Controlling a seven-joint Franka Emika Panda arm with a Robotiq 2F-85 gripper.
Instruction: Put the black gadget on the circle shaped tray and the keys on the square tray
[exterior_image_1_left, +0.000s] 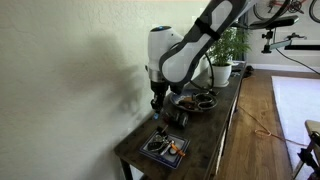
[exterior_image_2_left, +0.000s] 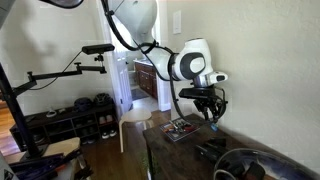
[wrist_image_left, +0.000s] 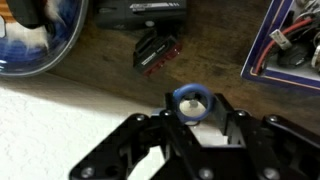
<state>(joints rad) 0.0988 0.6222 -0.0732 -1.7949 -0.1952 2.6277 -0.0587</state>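
My gripper (wrist_image_left: 192, 112) is shut on a blue ring (wrist_image_left: 192, 100) with a small pale metal piece hanging in it, which looks like the keys. It hangs above the dark wooden table in both exterior views (exterior_image_1_left: 157, 110) (exterior_image_2_left: 212, 116). The square tray (wrist_image_left: 285, 45) lies to the right in the wrist view, with several small items in it, and shows in both exterior views (exterior_image_1_left: 165, 148) (exterior_image_2_left: 183, 129). The circle shaped tray (wrist_image_left: 40, 45) is at the top left, also seen in an exterior view (exterior_image_2_left: 245, 165). The black gadget (wrist_image_left: 150, 10) lies on the table beside the round tray.
A small black and red item (wrist_image_left: 158, 50) lies on the table (wrist_image_left: 100, 75) just beyond the gripper. An orange item (exterior_image_1_left: 173, 148) sits in the square tray. A white plant pot (exterior_image_1_left: 222, 72) stands at the table's far end. A wall runs along one side.
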